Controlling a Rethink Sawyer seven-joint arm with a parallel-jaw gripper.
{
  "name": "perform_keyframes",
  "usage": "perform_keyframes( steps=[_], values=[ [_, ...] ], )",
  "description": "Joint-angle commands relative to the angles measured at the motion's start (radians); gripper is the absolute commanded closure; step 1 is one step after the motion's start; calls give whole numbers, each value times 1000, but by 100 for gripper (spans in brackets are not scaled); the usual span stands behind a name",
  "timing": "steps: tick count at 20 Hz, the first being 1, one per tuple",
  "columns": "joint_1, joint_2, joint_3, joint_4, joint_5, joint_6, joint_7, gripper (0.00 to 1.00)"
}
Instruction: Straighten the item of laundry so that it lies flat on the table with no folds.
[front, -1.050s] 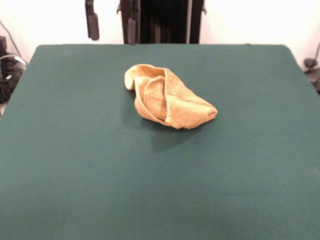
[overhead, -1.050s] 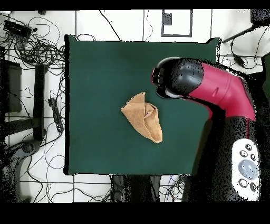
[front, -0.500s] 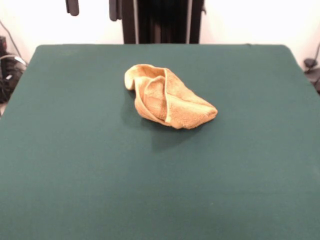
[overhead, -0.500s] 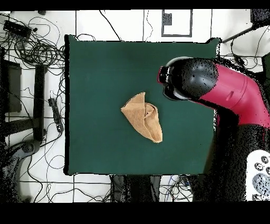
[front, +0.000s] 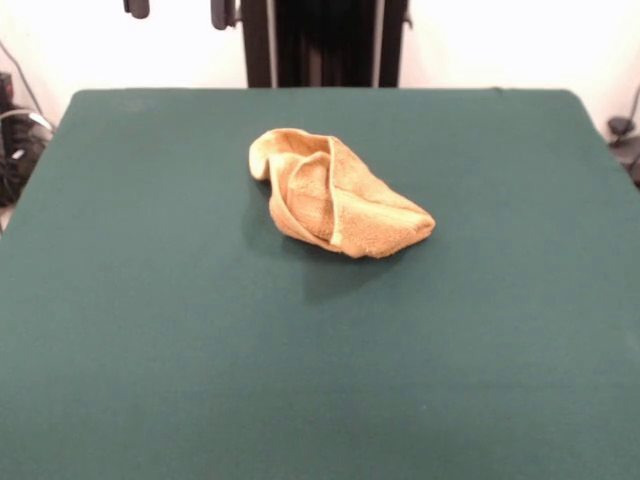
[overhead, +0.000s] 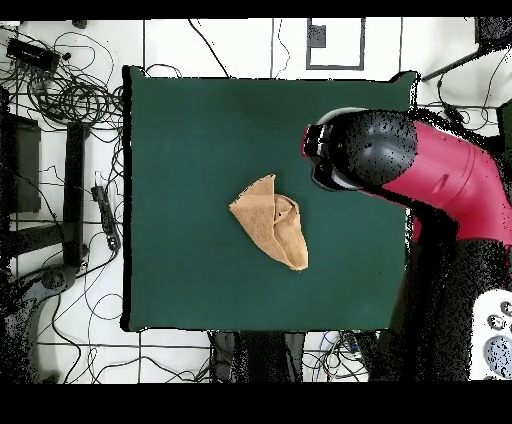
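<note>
I see the towel (front: 335, 195) bunched in folds at mid-frame on the table (front: 150, 330); gripper (front: 180, 8) tips spread at upper left, empty

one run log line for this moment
towel: crumpled, folded | table: towel near centre | end effector: raised at top edge, empty

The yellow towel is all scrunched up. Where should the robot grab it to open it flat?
Probably the towel is best pinched at its pointed end, coming straight down from above. That corner lies low and thin on the table, sticking out from the bundle, so pulling it outward should unroll the folds. The raised pale hem is another option.
</note>
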Motion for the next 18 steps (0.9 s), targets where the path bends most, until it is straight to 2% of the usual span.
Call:
perform_keyframes(
  steps=[1, 18],
  values=[
    [10, 53, 88, 92, -26, 56, 7, 0],
    [2, 59, 107, 110, -28, 33, -8, 0]
  ],
)
